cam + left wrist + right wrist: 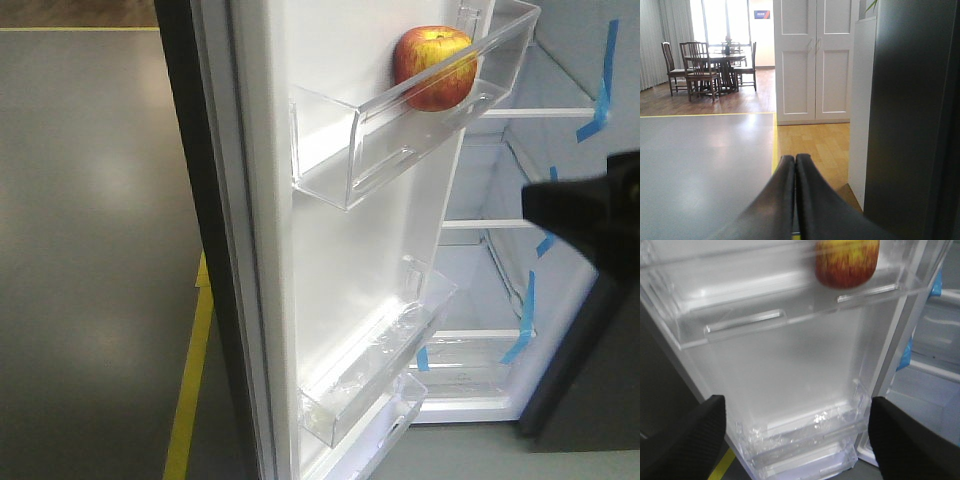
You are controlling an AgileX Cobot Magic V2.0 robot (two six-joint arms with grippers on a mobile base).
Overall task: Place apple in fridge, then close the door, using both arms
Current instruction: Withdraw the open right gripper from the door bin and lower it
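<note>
A small round red apple with yellow patches [435, 68] sits inside the upper clear plastic bin [400, 150] on the white inner liner of the tall fridge door [330, 260]. The apple rests towards the end of the bin nearest the fridge's body, with its stem dimple facing up. The door stands wide open, its dark edge turned to the grey floor [90, 250] and a yellow floor line [190, 400] running below it. Lower on the liner a second clear bin [375, 375] is fixed. Beyond the door, the white inside of the fridge [560, 170] shows shelves marked with blue tape strips [603, 95]. A black arm part [590, 215] juts in from the right edge of the front view, in front of those shelves.

In the right wrist view the right tool [797, 400] is spread wide, its two dark fingers [695, 440] at either side of the picture and nothing between them. It faces the door liner from below the upper bin, and the apple [846, 262] is seen above it through the clear plastic.

The left tool [795, 159] has its fingers pressed together with nothing pinched. It points across the grey floor towards a white double-door cabinet [812, 60] and wooden chairs [695, 65], with a dark grey-blue panel [910, 115] close on its right
</note>
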